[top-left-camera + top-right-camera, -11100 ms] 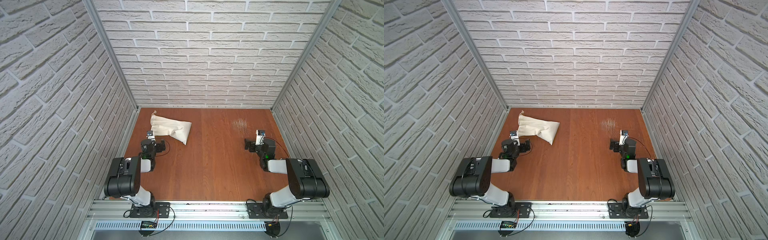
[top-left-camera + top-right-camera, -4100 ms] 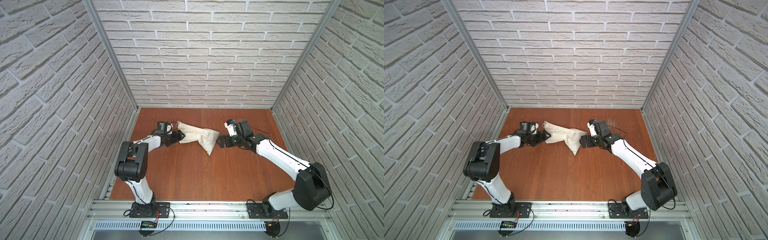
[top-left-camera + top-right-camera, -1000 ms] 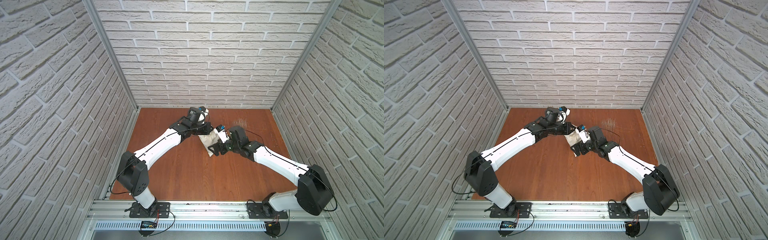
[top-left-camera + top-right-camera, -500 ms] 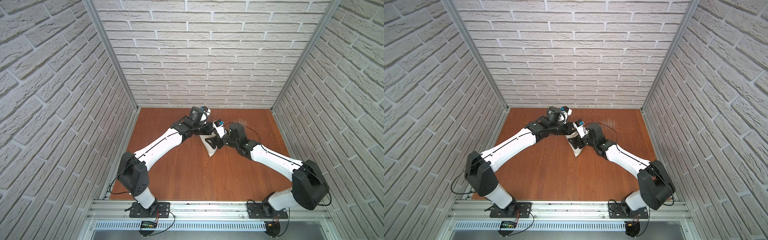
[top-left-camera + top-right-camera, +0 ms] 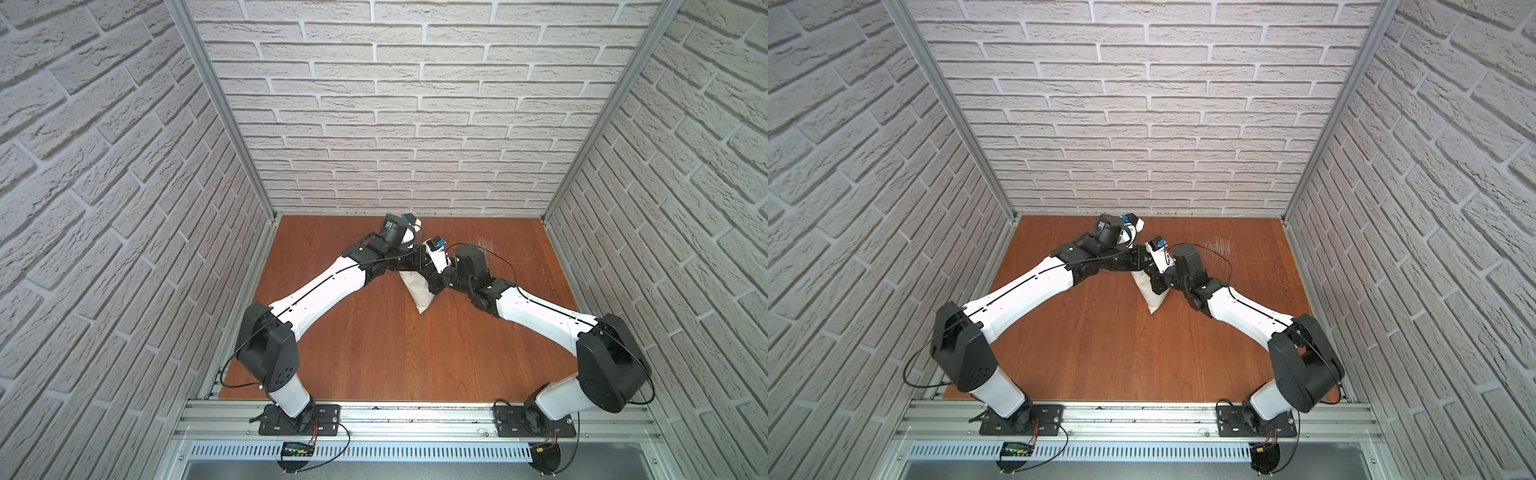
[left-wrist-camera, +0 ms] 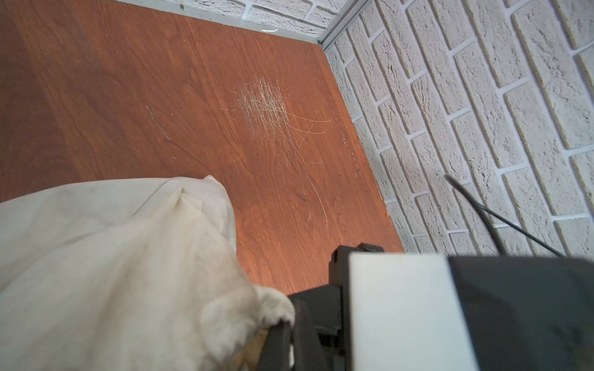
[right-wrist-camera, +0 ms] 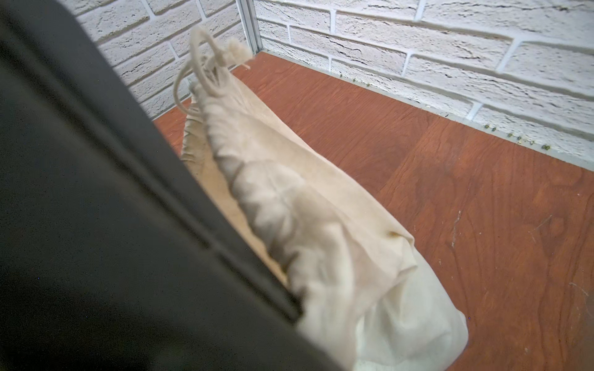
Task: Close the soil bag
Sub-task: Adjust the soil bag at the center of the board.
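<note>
Left pincer [image 6: 287, 327] | clamped on soil bag [image 7: 305, 225] | cream, hem gathered

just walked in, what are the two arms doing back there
Both arms meet over the soil bag on the table. The left gripper is shut on a bunch of its cloth; the right gripper is shut at the gathered hem. The knotted cord end sticks out free, so closing looks unfinished.
</note>
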Controlling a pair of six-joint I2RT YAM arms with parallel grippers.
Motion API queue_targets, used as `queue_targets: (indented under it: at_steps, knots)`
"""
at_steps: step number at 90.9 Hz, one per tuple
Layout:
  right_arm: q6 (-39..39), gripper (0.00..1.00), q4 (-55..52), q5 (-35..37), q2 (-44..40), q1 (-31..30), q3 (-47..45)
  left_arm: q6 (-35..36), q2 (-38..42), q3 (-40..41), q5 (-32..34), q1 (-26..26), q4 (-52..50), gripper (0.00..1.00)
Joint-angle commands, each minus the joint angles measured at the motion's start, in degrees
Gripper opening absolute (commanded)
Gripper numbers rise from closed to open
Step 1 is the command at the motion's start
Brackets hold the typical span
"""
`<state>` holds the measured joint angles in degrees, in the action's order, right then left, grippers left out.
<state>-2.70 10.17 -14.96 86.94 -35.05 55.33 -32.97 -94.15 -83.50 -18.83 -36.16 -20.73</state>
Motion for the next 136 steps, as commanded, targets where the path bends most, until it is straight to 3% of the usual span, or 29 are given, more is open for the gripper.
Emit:
queue_targets:
  at_steps: [1,15,34,41,57,74,115,136]
  knots:
    - [-0.75,0.03,0.63,0.31,-0.79,-0.7,0.16,0.11,-0.27,-1.77,-0.16,-0.69,2.08,0.0]
    - [-2.25,0.03,2.48,0.79,-2.47,-0.72,-1.82,-0.03,-0.2,-1.61,0.0,-0.69,2.35,0.01]
    - [-3.64,0.03,4.19,4.03,-5.49,-0.68,-4.39,0.52,-0.17,-1.41,0.98,-0.61,2.6,0.12]
    - [-4.22,0.03,4.4,4.35,-6.49,-0.72,-4.74,1.03,-0.09,-1.32,1.24,-0.6,3.04,0.33]
    - [-4.67,0.03,3.73,4.75,-8.52,-0.71,-5.35,4.22,0.53,-1.37,3.13,-0.55,3.65,0.52]
    - [-5.07,0.03,3.64,4.72,-10.54,-0.64,-6.72,7.06,2.06,-1.46,6.7,-0.28,3.4,0.97]
    - [-4.55,0.03,1.13,4.06,-13.98,0.04,-8.83,14.86,12.56,0.36,8.49,0.72,2.14,0.98]
    - [-4.91,0.03,-1.17,1.82,-15.01,0.88,-8.26,15.65,16.68,3.94,12.87,1.85,-0.63,0.98]
